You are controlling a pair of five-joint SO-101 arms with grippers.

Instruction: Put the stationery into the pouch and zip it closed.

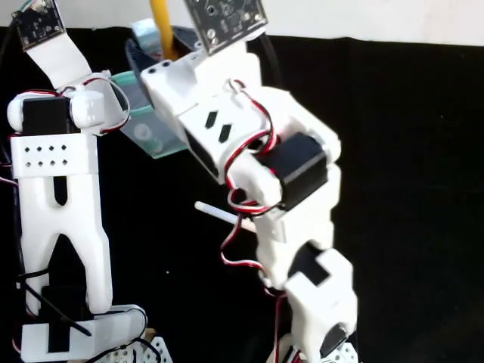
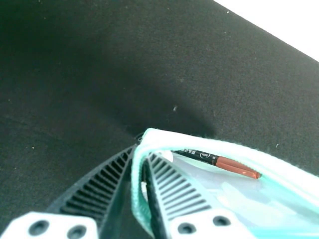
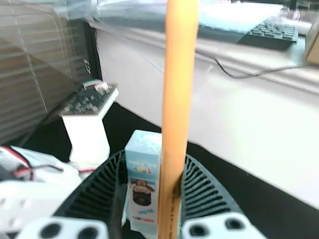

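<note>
Left jaws: closed on the rim of the pouch [image 2: 234, 194].
Right jaws: gripping a yellow pencil [image 3: 177, 99] and a small blue box [image 3: 142, 184] together, just beside the pouch.
Inside the pouch: a brown-capped pen [image 2: 219, 160].
On the surface [image 1: 408, 189]: a white stick [image 1: 215, 213], near the pouch.
How I'd do it: hold the pouch steady, centre the pencil and box over its mouth, lower, then release.

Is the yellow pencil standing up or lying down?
Standing up. The pencil rises straight out of the right gripper, which is shut on it; the left gripper grips the pouch.
</note>
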